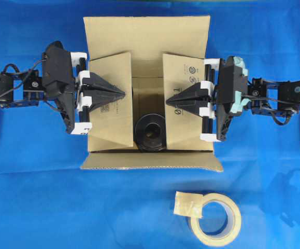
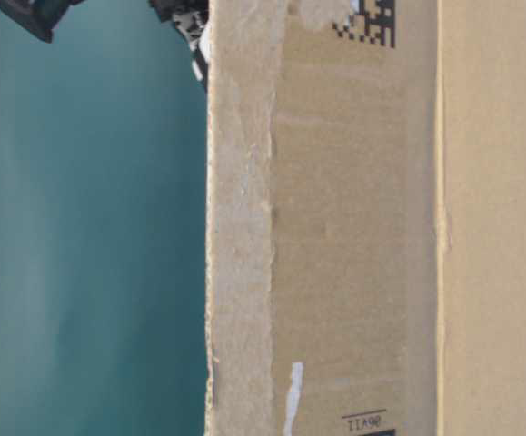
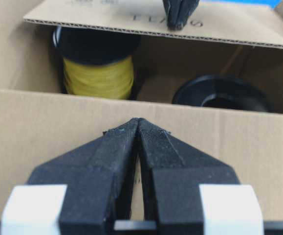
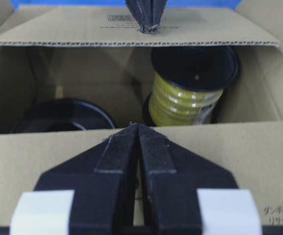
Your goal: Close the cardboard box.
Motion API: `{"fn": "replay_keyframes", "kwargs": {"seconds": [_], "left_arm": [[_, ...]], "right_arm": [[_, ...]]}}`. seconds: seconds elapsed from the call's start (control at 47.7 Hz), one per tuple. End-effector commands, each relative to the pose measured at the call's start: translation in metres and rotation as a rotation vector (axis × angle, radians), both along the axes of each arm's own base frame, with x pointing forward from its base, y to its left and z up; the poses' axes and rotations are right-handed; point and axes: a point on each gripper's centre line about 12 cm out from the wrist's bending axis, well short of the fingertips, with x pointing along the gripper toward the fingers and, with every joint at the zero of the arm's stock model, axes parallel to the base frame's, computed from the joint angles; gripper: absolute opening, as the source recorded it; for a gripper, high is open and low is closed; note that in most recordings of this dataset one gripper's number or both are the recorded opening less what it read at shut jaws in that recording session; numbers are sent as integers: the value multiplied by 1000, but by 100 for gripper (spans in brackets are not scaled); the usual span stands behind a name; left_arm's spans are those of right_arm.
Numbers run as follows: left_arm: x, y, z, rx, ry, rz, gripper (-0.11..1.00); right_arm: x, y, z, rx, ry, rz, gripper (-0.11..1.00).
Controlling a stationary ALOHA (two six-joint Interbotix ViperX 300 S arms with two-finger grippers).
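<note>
The cardboard box [image 1: 147, 31] sits in the middle of the blue table [image 1: 36, 197], its far flap laid back flat and its near flap folded out toward the front, and both side flaps are tipped in over the opening with a gap between them. The left pincer [image 1: 123, 94] has its jaws pressed together, tip resting on top of the left side flap [image 1: 111, 98] near its inner edge, gripping nothing; the left wrist view shows those two black fingers [image 3: 124, 147] meeting at a point over the cardboard. The right pincer [image 1: 169, 99] mirrors it, jaws closed to a point on the right side flap [image 1: 183, 98], also holding nothing. Down in the gap between the flaps there's a black spool [image 1: 150, 132] seen end-on, and the right wrist view picks out a reel of yellow wire [image 4: 185, 95] beside a second black reel [image 4: 63, 115] lying low in the box. Out in front of the box, well apart from it, a roll of beige tape [image 1: 214, 220] lies flat on the table, with its loose end sticking up at the left
</note>
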Motion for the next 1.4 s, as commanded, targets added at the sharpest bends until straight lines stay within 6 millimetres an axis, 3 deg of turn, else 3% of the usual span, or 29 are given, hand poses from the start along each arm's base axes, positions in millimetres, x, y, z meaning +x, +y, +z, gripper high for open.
{"fn": "replay_keyframes", "kwargs": {"seconds": [0.0,0.23,0.419,1.048,1.383], "left_arm": [[5,1,-2,-2,0,3,0],[15,1,-19,-17,38,5,0],[25,3,-14,-7,16,7,0],[78,75,20,102,-98,142,0],[90,80,17,127,-93,140,0]], "right_arm": [[3,-1,-1,6,-5,-6,0],[5,-2,-12,19,18,-21,0],[6,-2,-11,17,6,-22,0],[7,3,-9,14,-8,-7,0],[7,4,-9,14,-9,-6,0]]}}
